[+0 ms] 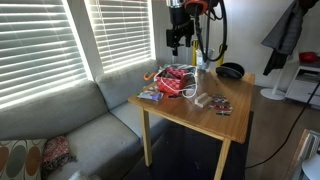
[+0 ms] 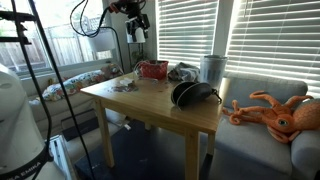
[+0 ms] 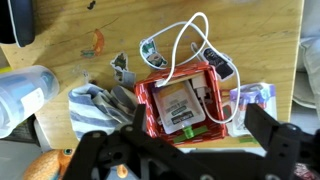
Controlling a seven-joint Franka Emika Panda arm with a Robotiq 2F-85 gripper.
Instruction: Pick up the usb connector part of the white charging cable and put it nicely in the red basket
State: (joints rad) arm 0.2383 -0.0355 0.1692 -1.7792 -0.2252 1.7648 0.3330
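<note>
The red basket (image 3: 146, 98) sits on the wooden table, also seen in both exterior views (image 1: 176, 80) (image 2: 153, 69). The white charging cable (image 3: 190, 25) loops out over the basket's far rim and runs back into it along the right wall. A white end piece that may be the usb connector (image 3: 201, 87) lies inside the basket beside a white packet; its detail is too small to tell. My gripper (image 3: 200, 135) hangs open and empty well above the basket (image 1: 177, 42) (image 2: 138, 30).
A clear bottle (image 3: 20, 90) and grey cloth (image 3: 100, 105) lie on one side of the basket, and a purple-white packet (image 3: 255, 100) on the other. A black case (image 2: 190, 94), a clear cup (image 2: 212, 68) and a flat dark packet (image 1: 222, 106) share the table. A sofa with an orange plush (image 2: 280, 112) stands alongside.
</note>
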